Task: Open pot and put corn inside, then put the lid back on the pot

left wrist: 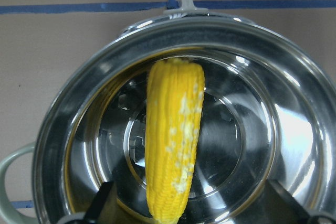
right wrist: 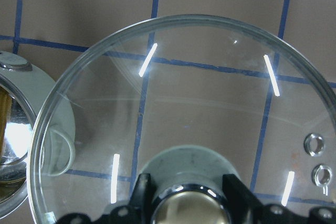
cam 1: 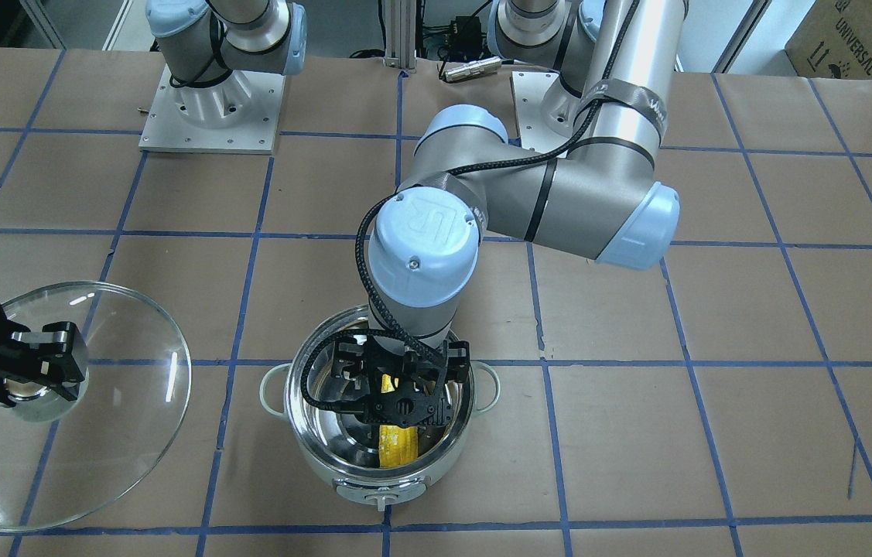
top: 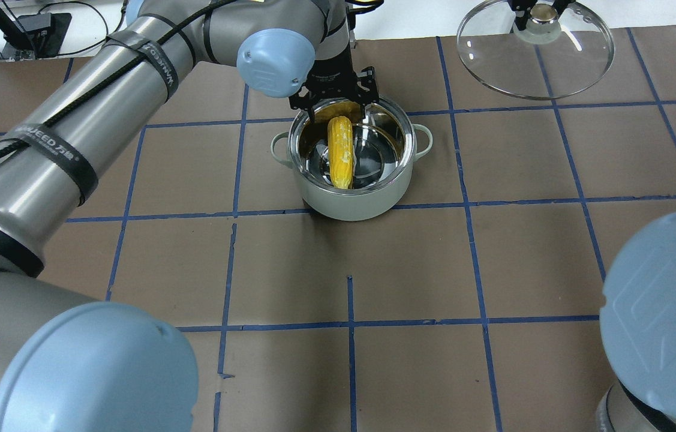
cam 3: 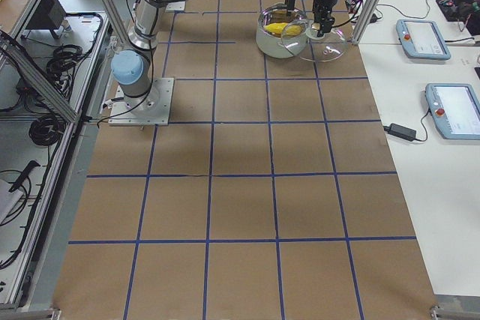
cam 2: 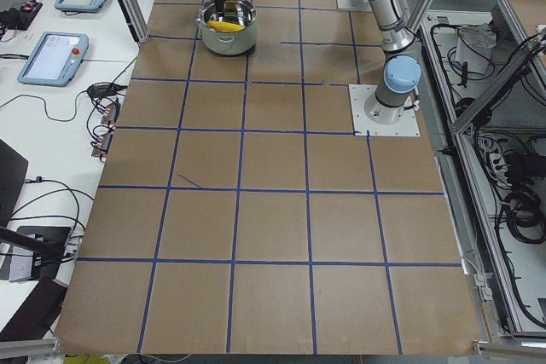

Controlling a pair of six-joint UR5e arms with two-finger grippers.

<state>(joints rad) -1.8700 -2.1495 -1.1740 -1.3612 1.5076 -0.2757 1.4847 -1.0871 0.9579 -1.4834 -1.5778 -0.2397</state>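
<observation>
The table carries everything along its far edge. There the lid is held by its knob, clenched in the right gripper, seemingly parked aside so the pot, mid-edge, is free for loading. The corn leans inside it. The left gripper hovers above, jaws spread and clear of the corn.

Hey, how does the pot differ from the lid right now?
The pot is opaque, shiny steel inside and pale outside; the lid is clear glass. The pot stands open with the corn lying inside; the lid is off to one side, its knob between the fingers of the right gripper. Both are round.
</observation>
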